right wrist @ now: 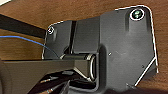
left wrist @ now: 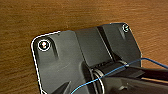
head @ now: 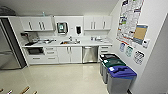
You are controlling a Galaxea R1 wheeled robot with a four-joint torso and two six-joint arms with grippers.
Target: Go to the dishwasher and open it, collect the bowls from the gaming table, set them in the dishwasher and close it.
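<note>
A small kitchen with white cupboards and a pale floor. The dishwasher sits shut under the counter, right of the sink. Three bins stand nearby. I cannot tell how the grippers are.

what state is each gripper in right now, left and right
Left gripper: cannot be told, its fingers can't be made out.
Right gripper: cannot be told either.

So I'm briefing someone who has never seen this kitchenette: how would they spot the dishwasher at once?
Look at the long white counter on the far wall. Under it, right of the sink, sits the dishwasher. It is the one brushed-steel front with a horizontal bar handle among white cabinet doors.
</note>
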